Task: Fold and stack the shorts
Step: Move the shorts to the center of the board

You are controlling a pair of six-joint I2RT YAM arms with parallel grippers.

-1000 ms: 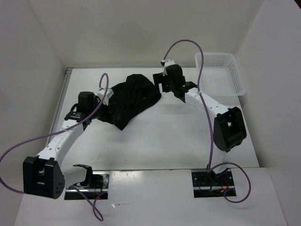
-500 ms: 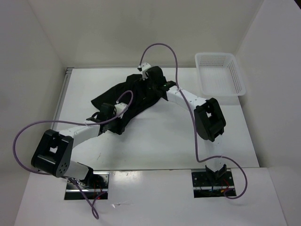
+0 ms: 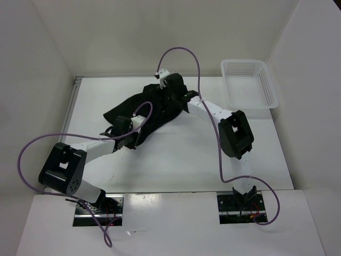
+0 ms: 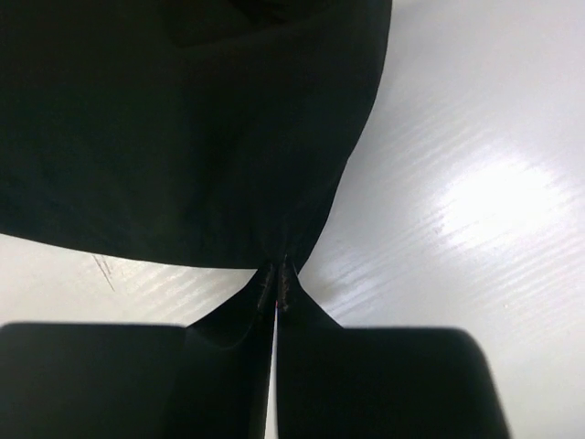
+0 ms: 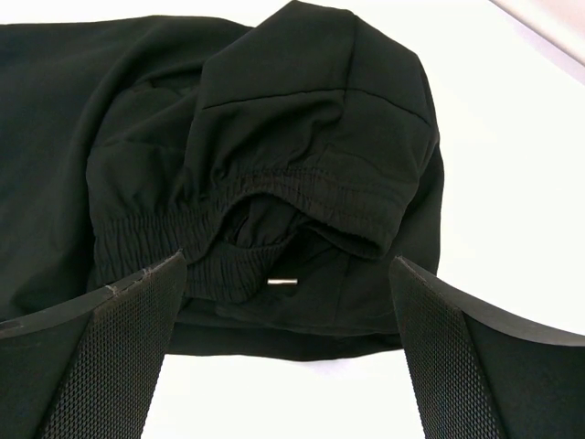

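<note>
The black shorts [image 3: 146, 109] lie crumpled on the white table at mid-back. My left gripper [image 3: 133, 140] sits at their near edge. In the left wrist view it [image 4: 277, 274] is shut, pinching a point of the shorts' [image 4: 183, 128] hem between its tips. My right gripper [image 3: 169, 92] hovers over the far right part of the shorts. The right wrist view shows its fingers [image 5: 119, 347] wide open on either side of the bunched elastic waistband [image 5: 302, 197], holding nothing.
A white mesh basket [image 3: 242, 63] stands at the back right corner of the table. Purple cables loop above both arms. White walls close in the table on the left, back and right.
My left gripper has moved to the shorts' near edge and shut on the hem. My right gripper has moved left over the shorts, which have spread out to the left.
</note>
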